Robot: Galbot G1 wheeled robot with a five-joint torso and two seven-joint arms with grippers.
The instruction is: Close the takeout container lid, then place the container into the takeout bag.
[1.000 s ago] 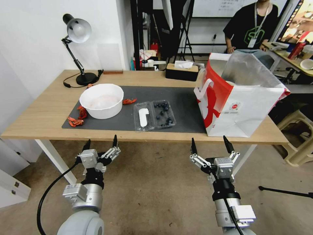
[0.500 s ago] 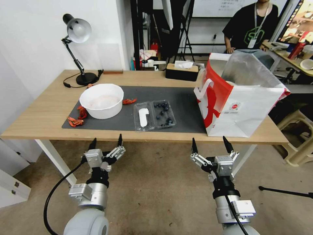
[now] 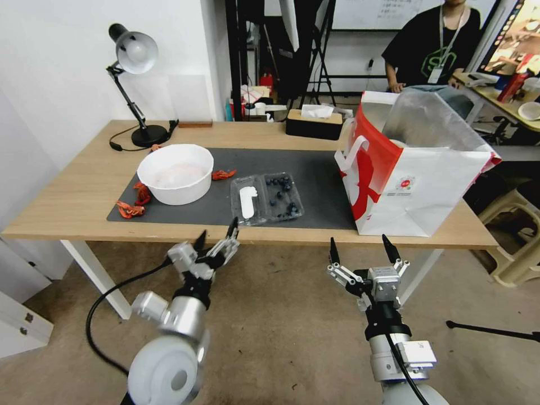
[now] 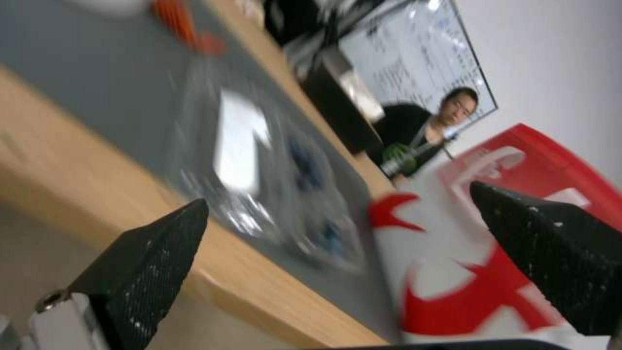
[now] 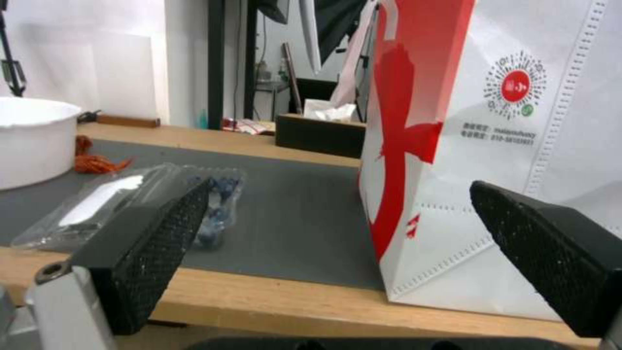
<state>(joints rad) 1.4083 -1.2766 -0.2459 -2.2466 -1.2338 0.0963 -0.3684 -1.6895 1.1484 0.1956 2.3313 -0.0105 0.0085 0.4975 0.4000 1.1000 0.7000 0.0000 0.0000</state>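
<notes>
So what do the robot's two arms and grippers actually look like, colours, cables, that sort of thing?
Both arms are silver-grey metal cylinders with rounded pale joints and a black collar below the wrist. The left gripper and right gripper each have a grey boxy body, silver linkages and two pointed black fingers with a textured, gritty face. A black cable loops off the left arm; another runs along the right arm.

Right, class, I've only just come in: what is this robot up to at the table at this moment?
Nothing is held yet. The takeout container lies open on the dark mat, its lid folded flat beside the blueberries. The left pincer, open, is at the table's front edge just below the lid. The right pincer, also open, hangs in front of the takeout bag, which stands open to the container's right.
</notes>
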